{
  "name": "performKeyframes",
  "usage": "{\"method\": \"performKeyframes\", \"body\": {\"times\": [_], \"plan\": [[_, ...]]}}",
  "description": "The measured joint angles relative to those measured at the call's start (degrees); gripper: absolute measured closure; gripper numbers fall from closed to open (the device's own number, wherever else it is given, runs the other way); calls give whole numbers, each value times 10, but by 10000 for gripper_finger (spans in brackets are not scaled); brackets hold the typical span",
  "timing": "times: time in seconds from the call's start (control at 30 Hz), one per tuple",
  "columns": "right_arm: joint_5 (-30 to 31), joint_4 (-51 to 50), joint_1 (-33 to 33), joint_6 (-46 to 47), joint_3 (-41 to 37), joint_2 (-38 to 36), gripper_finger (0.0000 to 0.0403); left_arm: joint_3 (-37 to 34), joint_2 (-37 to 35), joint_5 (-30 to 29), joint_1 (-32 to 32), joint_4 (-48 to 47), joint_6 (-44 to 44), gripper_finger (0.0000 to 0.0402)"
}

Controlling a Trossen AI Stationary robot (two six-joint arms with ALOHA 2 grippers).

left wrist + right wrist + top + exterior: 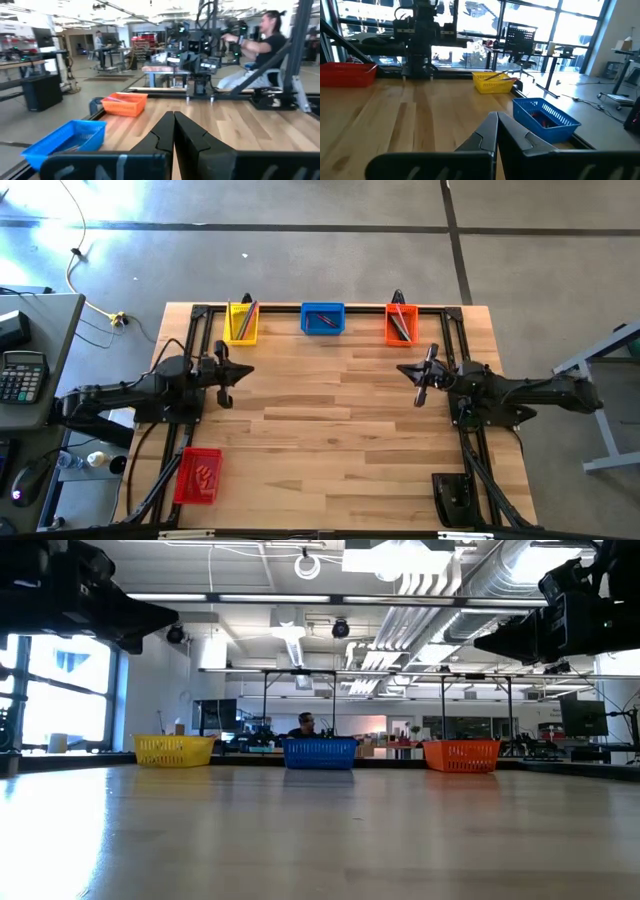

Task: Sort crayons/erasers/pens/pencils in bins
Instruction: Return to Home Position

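The yellow bin [241, 322], blue bin [323, 318] and orange bin [401, 324] stand in a row along the table's far edge, each with sticks inside. The red bin [198, 476] sits near the left near corner with small pink-red pieces in it. My left gripper [235, 372] hovers shut over the table's left side, above the wood. My right gripper [412, 370] hovers shut over the right side. In the wrist views the left gripper [173, 119] and right gripper [497, 119] have their fingers together with nothing between them.
A black metal frame [195, 312] runs along the table's far edge and both sides, behind the bins. The wood between the two arms [330, 410] lies bare. A person sits beyond the table in the left wrist view [260, 45]. A calculator [22, 375] lies on a side desk.
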Motion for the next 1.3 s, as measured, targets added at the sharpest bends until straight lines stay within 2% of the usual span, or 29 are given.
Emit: {"method": "performKeyframes", "body": {"times": [0.17,0.3,0.4,0.5,0.63,0.8,1.03,1.17,1.3], "plan": [[7,-75,0,12,0,-73,403,0,-92,17,32,-120,-7,401],[29,-152,0,26,0,-143,403,1,-89,37,61,-109,-2,401],[26,-152,0,13,0,-182,403,1,-86,47,83,-111,-8,401],[47,-151,-11,8,0,-178,403,1,-86,80,95,-105,-23,401],[25,-154,-29,10,0,-177,403,1,-84,100,95,-101,-28,401],[26,-154,-55,12,0,-177,403,1,-64,72,96,-103,-31,401],[25,-154,-86,12,0,-177,403,1,-26,-10,96,-118,-43,401],[25,-154,-92,20,0,-177,403,1,-25,6,96,-88,-44,401],[24,-154,-92,35,0,-177,403,1,-32,-3,96,-85,-32,401]]}}
